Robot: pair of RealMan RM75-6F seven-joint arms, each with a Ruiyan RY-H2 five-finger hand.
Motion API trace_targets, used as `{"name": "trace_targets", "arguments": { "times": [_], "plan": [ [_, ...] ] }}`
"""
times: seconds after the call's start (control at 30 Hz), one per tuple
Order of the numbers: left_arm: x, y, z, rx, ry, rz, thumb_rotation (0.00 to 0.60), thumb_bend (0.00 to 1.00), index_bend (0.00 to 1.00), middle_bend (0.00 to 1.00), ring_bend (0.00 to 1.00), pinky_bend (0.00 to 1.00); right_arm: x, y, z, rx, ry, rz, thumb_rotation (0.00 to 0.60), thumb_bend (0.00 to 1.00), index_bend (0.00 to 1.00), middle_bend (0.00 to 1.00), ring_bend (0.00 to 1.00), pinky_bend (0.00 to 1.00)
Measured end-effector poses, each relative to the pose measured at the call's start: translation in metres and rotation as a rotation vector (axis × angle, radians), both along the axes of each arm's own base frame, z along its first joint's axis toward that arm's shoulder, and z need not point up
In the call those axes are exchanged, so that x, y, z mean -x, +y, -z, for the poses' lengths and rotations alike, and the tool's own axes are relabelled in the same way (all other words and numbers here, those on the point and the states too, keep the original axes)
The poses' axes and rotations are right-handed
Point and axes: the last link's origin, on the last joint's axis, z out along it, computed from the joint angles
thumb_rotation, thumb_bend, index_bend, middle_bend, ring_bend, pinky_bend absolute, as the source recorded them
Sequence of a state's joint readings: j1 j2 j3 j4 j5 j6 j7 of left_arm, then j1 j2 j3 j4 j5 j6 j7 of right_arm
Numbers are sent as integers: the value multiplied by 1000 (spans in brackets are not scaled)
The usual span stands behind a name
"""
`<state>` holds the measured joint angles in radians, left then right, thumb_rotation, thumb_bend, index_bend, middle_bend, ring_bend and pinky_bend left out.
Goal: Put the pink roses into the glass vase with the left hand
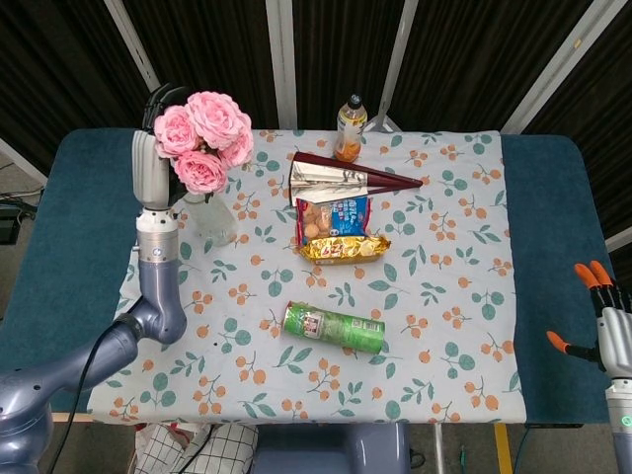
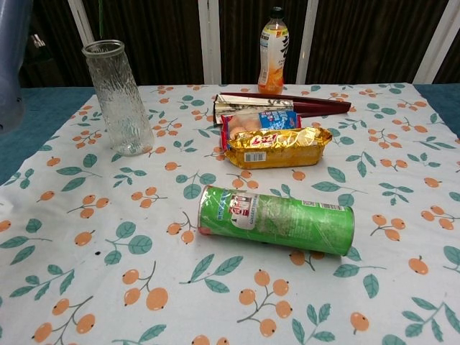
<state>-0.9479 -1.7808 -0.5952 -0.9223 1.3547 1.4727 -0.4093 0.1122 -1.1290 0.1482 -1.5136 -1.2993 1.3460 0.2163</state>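
Note:
My left hand [image 1: 153,158] holds a bunch of pink roses [image 1: 204,140] raised high at the table's back left. In the head view the blooms cover only part of the rim of the glass vase [image 1: 216,222], whose lower part shows just beneath them. The chest view shows the ribbed glass vase [image 2: 120,97] standing upright and empty, with only my left forearm [image 2: 13,57] at the frame's left edge; the blooms are out of that frame, but a stem shows above the vase. My right hand [image 1: 609,321] hangs open at the right, off the table's edge, holding nothing.
An orange drink bottle [image 1: 350,127] stands at the back. A folded dark-red fan [image 1: 346,179], a blue snack pack [image 1: 336,213] and a gold snack pack [image 1: 351,247] lie mid-table. A green chip can [image 1: 334,329] lies on its side near the front. A flowered cloth [image 1: 444,296] covers the table.

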Motion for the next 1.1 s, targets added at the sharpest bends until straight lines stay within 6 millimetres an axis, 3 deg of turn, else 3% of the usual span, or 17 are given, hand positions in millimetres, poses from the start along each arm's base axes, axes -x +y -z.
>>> {"name": "trace_targets", "arguments": {
  "times": [0.43, 0.67, 0.83, 0.97, 1.1],
  "plan": [
    [23, 15, 22, 37, -3, -70, 600, 436, 421, 515, 178, 127, 3, 0, -1, 13, -3, 12, 600, 150, 131, 0, 0, 0],
    [41, 14, 36, 104, 37, -92, 600, 406, 284, 328, 50, 1, 2, 0, -1, 12, 0, 17, 600, 150, 131, 0, 0, 0],
    [67, 4, 37, 166, 99, -110, 600, 342, 190, 237, 2, 0, 0, 1, 0, 13, -2, 12, 600, 151, 131, 0, 0, 0],
    [80, -1, 32, 227, 141, -126, 600, 255, 112, 156, 0, 0, -2, 1, 1, 12, -1, 8, 600, 150, 131, 0, 0, 0],
    [91, -9, 23, 311, 199, -159, 600, 235, 57, 118, 0, 0, -4, 1, 0, 17, -4, 0, 600, 150, 131, 0, 0, 0]
  ]
}}
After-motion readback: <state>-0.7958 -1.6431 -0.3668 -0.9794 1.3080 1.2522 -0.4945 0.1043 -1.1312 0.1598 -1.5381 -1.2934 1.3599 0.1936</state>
